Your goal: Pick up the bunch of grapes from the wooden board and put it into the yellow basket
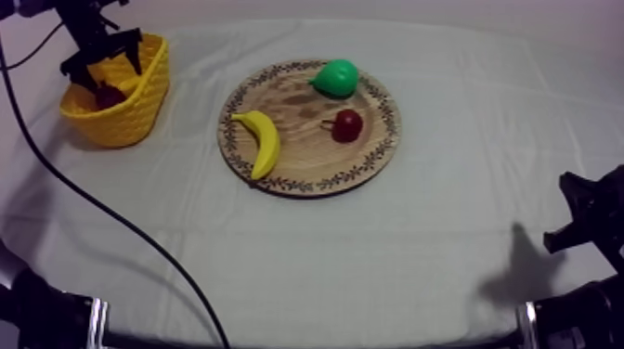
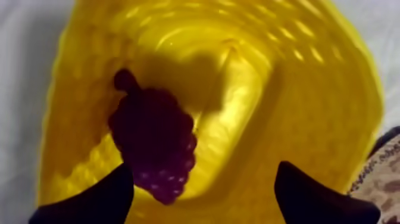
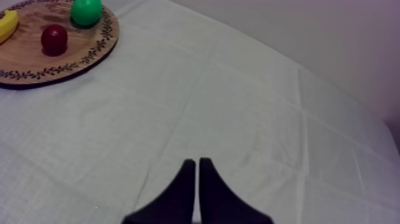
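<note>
The left jaws stand wide open, their two black fingers (image 2: 89,199) well apart with nothing between them. Just below the fingers, and closer to one of them than to the other, the bunch of grapes (image 2: 153,140) lies on the floor of the yellow basket (image 2: 297,89), touching neither finger. Its stem knob points away from the jaws, toward the far wall of the basket. From above, these jaws hang over the basket's mouth with the dark bunch beneath them.

The bunch looks like a moulded toy. I judge it light and fairly stiff, with a knobbly surface that gives the fingers some purchase, and unlikely to break. If it had to be lifted again, a grip across the broad middle of the cluster should hold better than one on the thin stem. As it lies, the task looks done.

The right jaws are closed on nothing, their fingers (image 3: 184,190) pressed together in a narrow wedge over the bare cloth of the tabletop (image 3: 238,107). Well beyond them sits the wooden board (image 3: 101,44). It carries the small red fruit (image 3: 53,39), with the pear (image 3: 86,12) farther back and the banana (image 3: 6,24) off to the side, and there are no grapes on it.
</note>
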Controlling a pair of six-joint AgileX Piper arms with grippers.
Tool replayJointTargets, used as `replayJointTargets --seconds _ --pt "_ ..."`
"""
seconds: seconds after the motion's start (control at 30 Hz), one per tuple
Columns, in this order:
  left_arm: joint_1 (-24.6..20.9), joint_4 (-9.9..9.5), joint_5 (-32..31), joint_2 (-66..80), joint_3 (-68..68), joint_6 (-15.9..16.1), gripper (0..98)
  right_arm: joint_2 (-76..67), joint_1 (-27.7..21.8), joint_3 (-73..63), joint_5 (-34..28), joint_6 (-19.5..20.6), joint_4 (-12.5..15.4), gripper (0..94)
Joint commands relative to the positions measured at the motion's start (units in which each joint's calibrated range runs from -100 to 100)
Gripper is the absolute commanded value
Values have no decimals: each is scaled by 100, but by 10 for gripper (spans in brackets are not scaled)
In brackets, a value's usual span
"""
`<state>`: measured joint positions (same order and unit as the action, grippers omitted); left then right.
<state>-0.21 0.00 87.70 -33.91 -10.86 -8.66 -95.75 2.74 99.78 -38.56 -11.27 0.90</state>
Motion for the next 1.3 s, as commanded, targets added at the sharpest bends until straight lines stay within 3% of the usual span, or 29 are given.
replayJointTargets --seconds 0.0,0.2,0.4,0.7,1.07,1.27 --pt "8 9 1 298 115 2 897 0 1 0 1 1 1 3" --pt "17 9 -18 1288 734 -59 903 0 1 0 1 1 1 3" --pt "39 -7 -332 2595 1735 -37 708 0 1 0 1 1 1 3" --pt "44 -67 -1605 4938 3948 210 580 0 1 0 1 1 1 3" --pt "52 -73 -2942 7891 6654 594 264 0 1 0 1 1 1 3" --pt "21 46 -3476 9250 7804 843 74 0 1 0 1 1 1 3"
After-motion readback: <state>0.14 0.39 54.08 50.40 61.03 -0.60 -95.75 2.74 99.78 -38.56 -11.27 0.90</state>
